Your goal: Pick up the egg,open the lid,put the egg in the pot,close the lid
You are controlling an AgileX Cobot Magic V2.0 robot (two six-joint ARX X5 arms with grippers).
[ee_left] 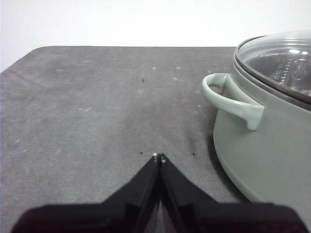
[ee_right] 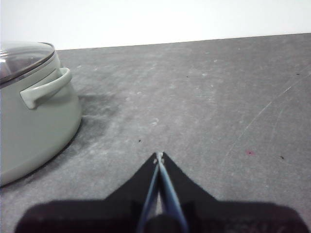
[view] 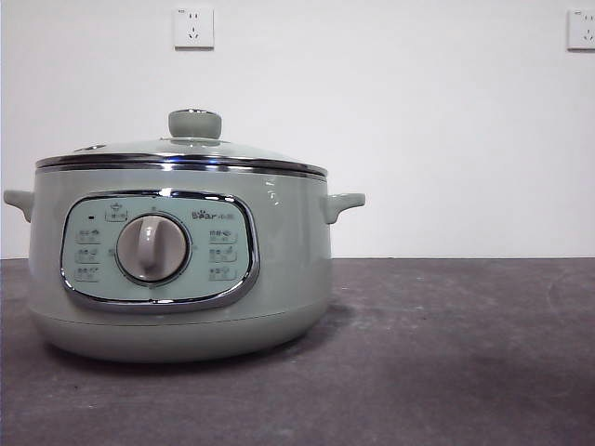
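The sage-green pot (view: 186,279) stands on the dark table at the left of the front view, its dial and panel facing the camera. The glass lid (view: 186,149) sits closed on it, its green knob (view: 194,123) on top. The egg is not in view. My left gripper (ee_left: 159,157) is shut and empty, low over the table beside the pot (ee_left: 262,141) and its side handle (ee_left: 228,97). My right gripper (ee_right: 159,156) is shut and empty, over the table on the pot's (ee_right: 34,121) other side. The lid also shows in the left wrist view (ee_left: 282,58) and the right wrist view (ee_right: 22,56).
The dark grey table (view: 446,353) stretches out to the right of the pot. A white wall stands behind it with two power sockets (view: 193,28), (view: 581,29). Neither arm shows in the front view.
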